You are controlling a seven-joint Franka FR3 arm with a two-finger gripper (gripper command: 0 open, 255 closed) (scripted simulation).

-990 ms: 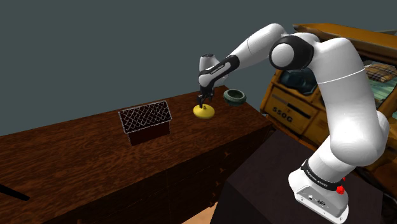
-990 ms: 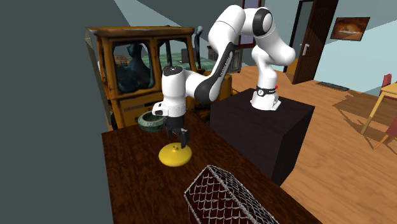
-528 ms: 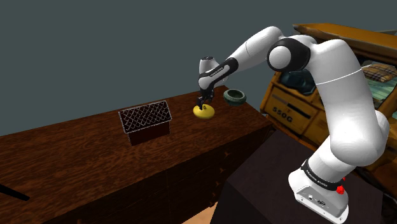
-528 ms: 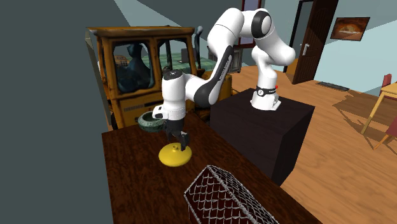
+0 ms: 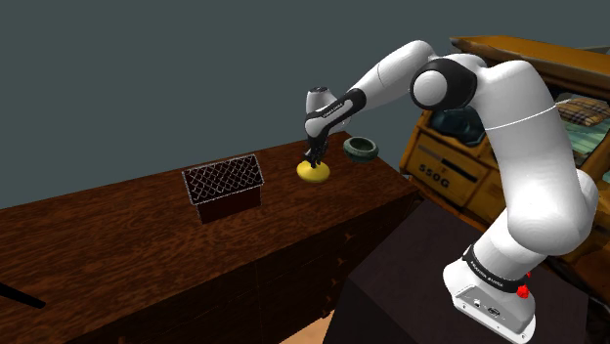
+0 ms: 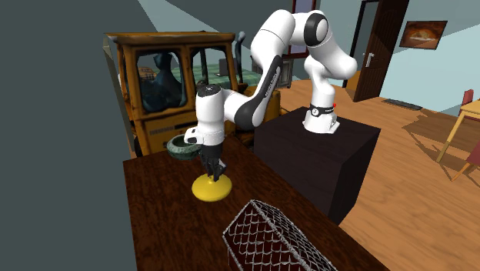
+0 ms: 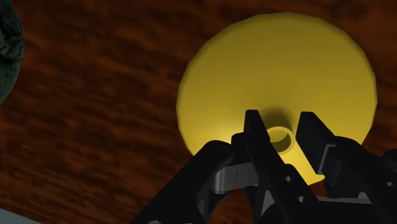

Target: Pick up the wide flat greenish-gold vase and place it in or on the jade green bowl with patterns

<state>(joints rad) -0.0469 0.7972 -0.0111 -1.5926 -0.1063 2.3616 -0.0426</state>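
The shoulder view is dim: the dark brown table (image 5: pixel 147 235) and the grey-teal wall (image 5: pixel 147 78) take little light, while the white arm (image 5: pixel 528 137) stands out brightly, shaded along its underside. The second exterior view is brighter, with lit patches and darker shadows on the wooden floor (image 6: pixel 415 200). In the wrist view the vase (image 7: pixel 280 70) glows yellow, with a soft dark shadow around its neck, and the black gripper (image 7: pixel 280 121) shows faint grey highlights.
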